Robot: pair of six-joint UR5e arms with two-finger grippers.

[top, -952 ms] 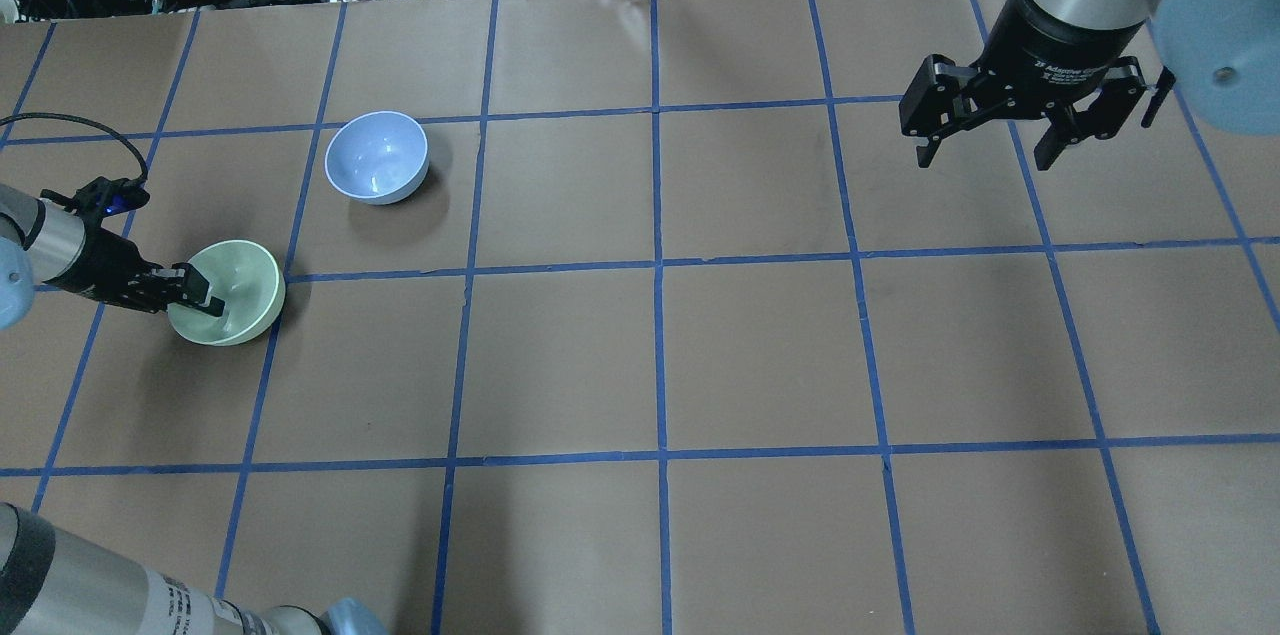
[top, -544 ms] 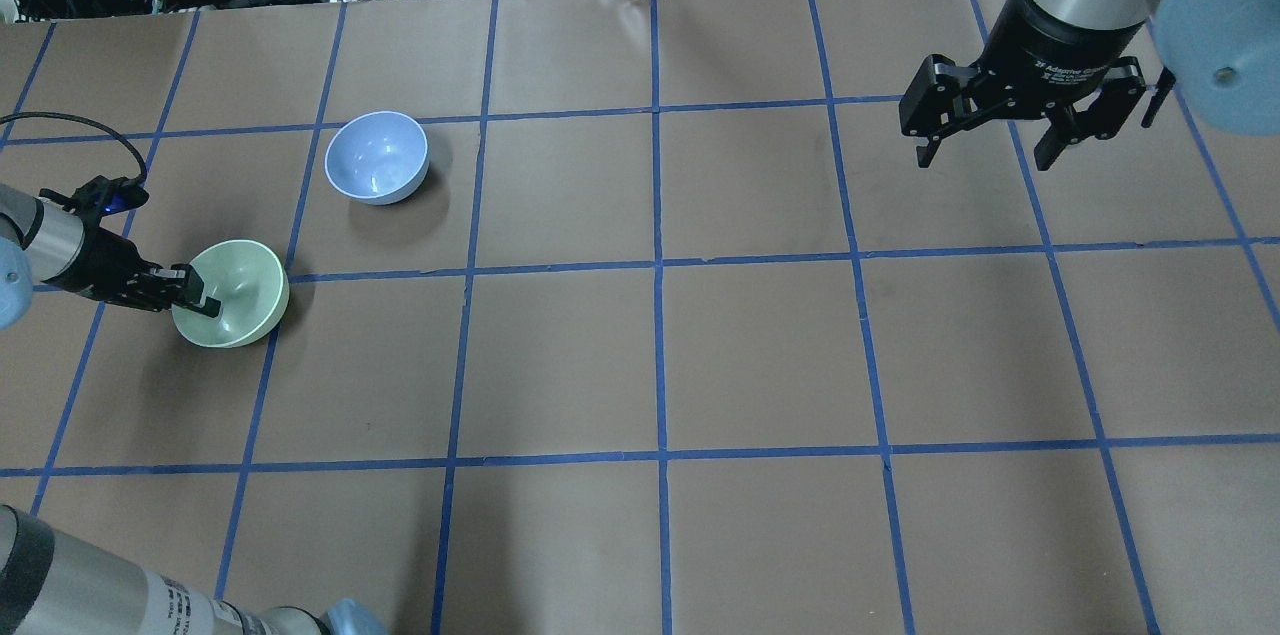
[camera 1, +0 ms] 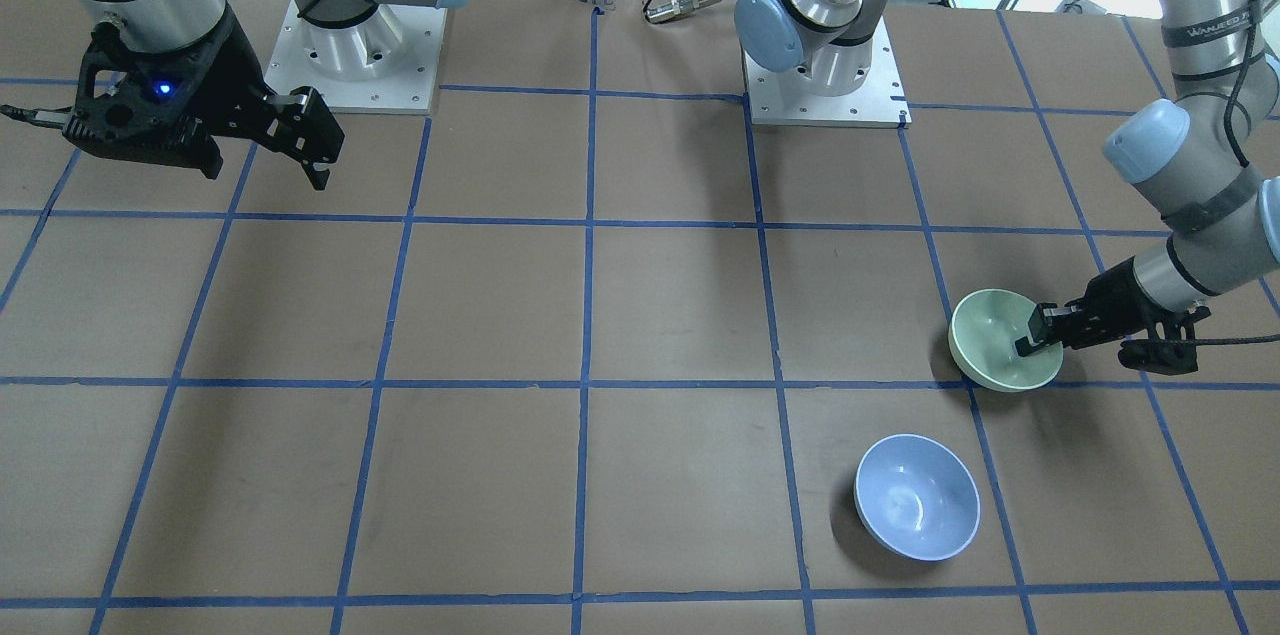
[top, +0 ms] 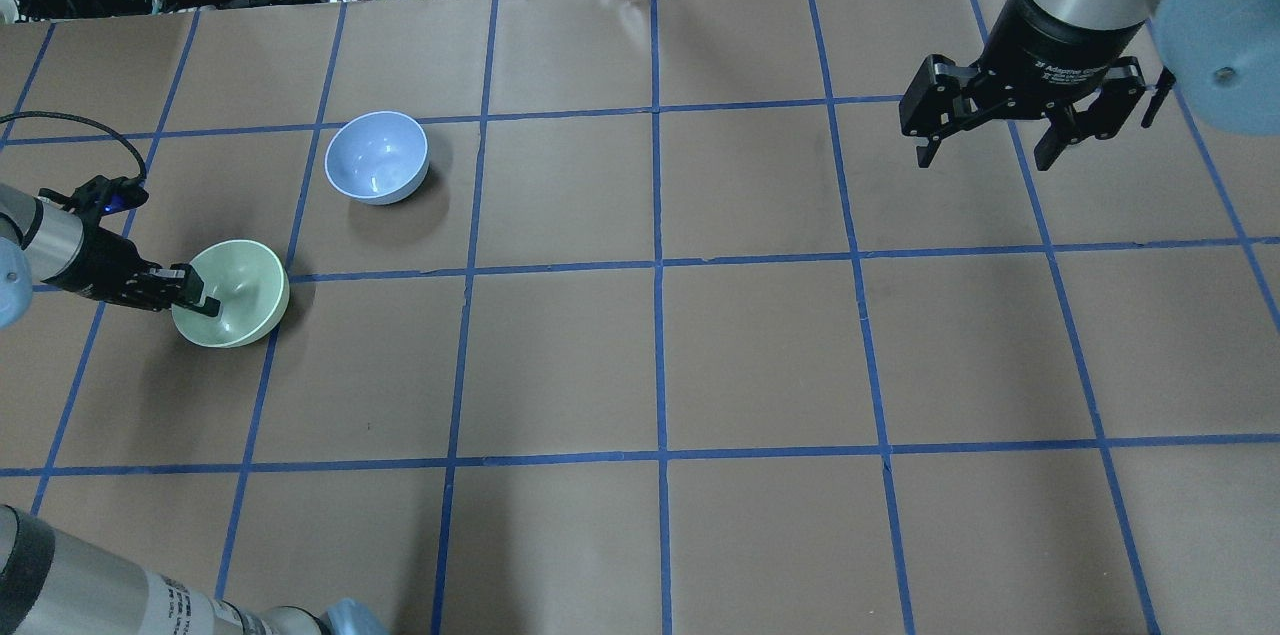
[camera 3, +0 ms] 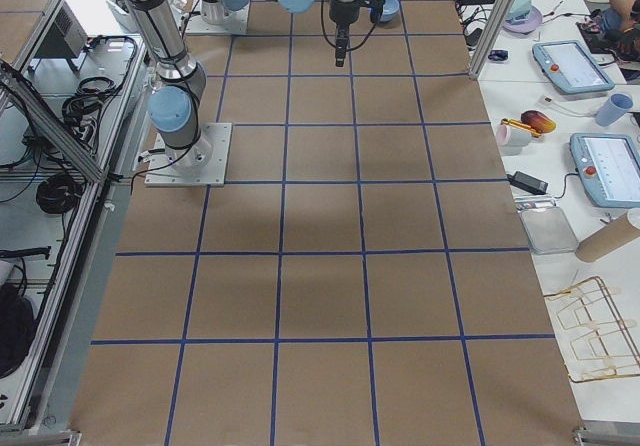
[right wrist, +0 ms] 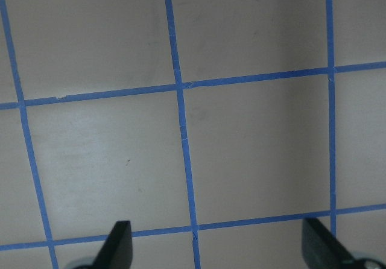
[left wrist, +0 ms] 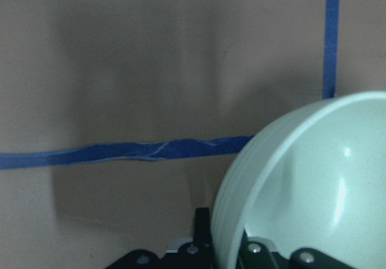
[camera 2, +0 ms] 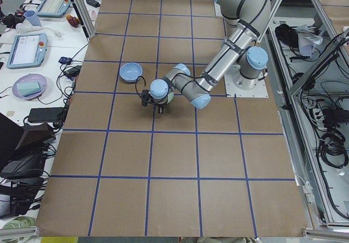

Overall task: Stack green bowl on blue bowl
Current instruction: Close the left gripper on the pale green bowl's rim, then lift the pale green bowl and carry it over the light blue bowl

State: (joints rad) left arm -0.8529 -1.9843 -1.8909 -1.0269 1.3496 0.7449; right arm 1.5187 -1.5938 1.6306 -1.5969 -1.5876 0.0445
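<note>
My left gripper (top: 195,296) is clamped on the rim of the round pale mint-green plastic bowl (top: 240,295): one finger inside the bowl, the other outside, the wall pinched between them. The wrist view shows it plainly, with the bowl's wall running down between the two black fingers at the bottom edge. The grip is on the part of the rim nearest my wrist, and the rest of the bowl sticks out past the fingertips. The green bowl sits tilted in the grip, its open side up and leaning a little. I cannot tell whether its base touches the brown paper-covered table with the blue tape grid (top: 760,355) or hangs just above it. A blue tape line runs under the bowl's far edge.

The round light periwinkle-blue plastic bowl (top: 377,156) stands upright on the table, beyond my left gripper and off to its right, farther from my base. It is near the green bowl but apart from it, with bare paper showing between the two.

My right gripper (top: 985,158) hangs above the table with its jaws wide apart, fingers pointing down over bare paper and tape lines. It is well apart from both bowls, far off to the right of my left gripper.
</note>
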